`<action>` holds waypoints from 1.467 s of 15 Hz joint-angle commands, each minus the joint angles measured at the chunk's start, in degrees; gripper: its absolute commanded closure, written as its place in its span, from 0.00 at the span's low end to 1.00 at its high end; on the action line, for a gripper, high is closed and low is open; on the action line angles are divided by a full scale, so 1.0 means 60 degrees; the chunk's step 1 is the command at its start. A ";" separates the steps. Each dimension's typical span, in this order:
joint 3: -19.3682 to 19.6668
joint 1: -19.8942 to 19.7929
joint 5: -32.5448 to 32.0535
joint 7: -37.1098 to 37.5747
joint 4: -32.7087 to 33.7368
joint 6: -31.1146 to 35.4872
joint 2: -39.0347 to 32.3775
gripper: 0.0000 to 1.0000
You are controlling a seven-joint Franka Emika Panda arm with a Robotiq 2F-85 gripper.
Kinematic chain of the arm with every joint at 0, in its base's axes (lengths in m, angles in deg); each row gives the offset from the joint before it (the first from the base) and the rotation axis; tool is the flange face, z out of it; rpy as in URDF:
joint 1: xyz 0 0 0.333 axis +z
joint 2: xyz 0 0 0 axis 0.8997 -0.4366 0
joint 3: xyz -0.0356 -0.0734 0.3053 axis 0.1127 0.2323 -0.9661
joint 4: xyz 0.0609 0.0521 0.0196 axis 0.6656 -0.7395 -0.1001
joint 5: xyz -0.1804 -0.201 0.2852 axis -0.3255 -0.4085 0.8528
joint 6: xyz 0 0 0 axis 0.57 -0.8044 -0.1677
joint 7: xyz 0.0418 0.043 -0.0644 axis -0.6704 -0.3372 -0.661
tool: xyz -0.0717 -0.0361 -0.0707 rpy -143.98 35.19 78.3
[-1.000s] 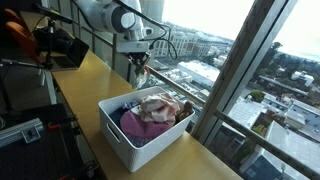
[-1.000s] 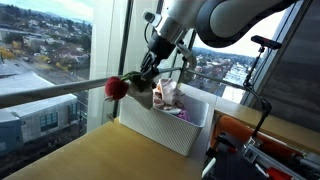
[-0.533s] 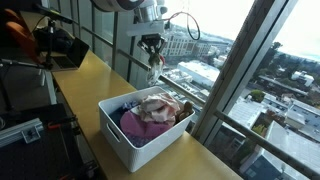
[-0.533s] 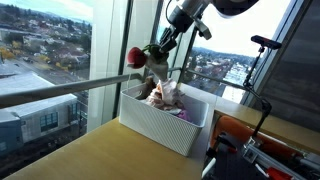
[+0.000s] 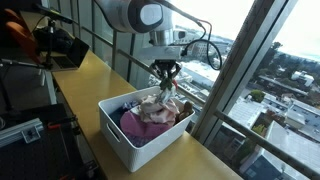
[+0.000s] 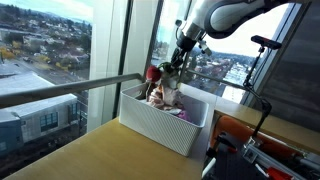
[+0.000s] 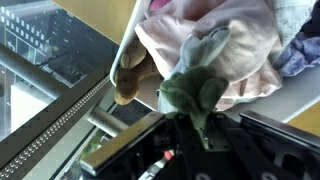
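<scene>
Hanging over the window side of a white rectangular plastic bin (image 5: pixel 118 138), the gripper (image 5: pixel 165 74) is pinching a red plush flower with green leaves (image 6: pixel 153 72). In the wrist view the jaws are pressed together on the green leaves (image 7: pixel 196 92), which bunch up between them and spread out beyond the tips. In an exterior view the red head of the flower sticks out sideways from the gripper (image 6: pixel 180 63), low over the bin's far rim. I cannot tell whether it brushes the pile underneath.

The bin (image 6: pixel 160 126) stands on a long pale wooden bench (image 5: pixel 88 72) that runs along the tall window glass (image 5: pixel 240 60). It is heaped with soft things: a crumpled pale pink cloth (image 5: pixel 155 104) on top, directly below the gripper, and a purple cloth (image 5: pixel 134 125) lower down towards the near wall. The wrist view shows the pink cloth (image 7: pixel 225 40) just behind the leaves, with a small tan plush shape (image 7: pixel 130 80) at the bin's edge beside it.

Black camera gear (image 5: pixel 58 45) sits well apart, further along the bench.
</scene>
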State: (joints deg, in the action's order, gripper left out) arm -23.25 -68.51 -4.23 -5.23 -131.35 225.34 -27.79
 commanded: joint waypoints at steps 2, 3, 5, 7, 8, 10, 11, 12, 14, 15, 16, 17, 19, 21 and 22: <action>0.0145 -0.0165 -0.0050 0.0062 -0.0049 -0.0033 -0.0489 0.96; 0.0150 -0.0195 -0.0039 0.0080 -0.0030 -0.0058 -0.0611 0.96; 0.0144 -0.0236 -0.0048 0.0118 -0.0017 -0.0101 -0.0808 0.96; 0.0131 -0.0254 -0.0067 0.0152 -0.0064 -0.0105 -0.0954 0.96; 0.0132 -0.0254 -0.0086 0.0176 -0.0091 -0.0091 -0.1027 0.96; 0.0119 -0.0269 -0.0073 0.0190 -0.0116 -0.0107 -0.1145 0.96; 0.0111 -0.0276 -0.0064 0.0193 -0.0120 -0.0122 -0.1194 0.96; 0.0101 -0.0277 -0.0056 0.0206 -0.0122 -0.0136 -0.1248 0.96; 0.0081 -0.0273 -0.0051 0.0221 -0.0170 -0.0141 -0.1312 0.96; 0.0076 -0.0266 -0.0058 0.0228 -0.0192 -0.0149 -0.1339 0.96; 0.0074 -0.0263 -0.0066 0.0229 -0.0235 -0.0136 -0.1359 0.96; 0.0065 -0.0266 -0.0057 0.0223 -0.0271 -0.0135 -0.1382 0.96; 0.0059 -0.0267 -0.0058 0.0222 -0.0317 -0.0127 -0.1441 0.96; 0.0074 -0.0245 -0.0110 0.0245 -0.0385 -0.0114 -0.1482 0.96; 0.0077 -0.0239 -0.0124 0.0248 -0.0412 -0.0129 -0.1483 0.67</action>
State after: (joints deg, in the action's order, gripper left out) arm -22.56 -69.94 -4.23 -4.44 -133.30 225.34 -36.58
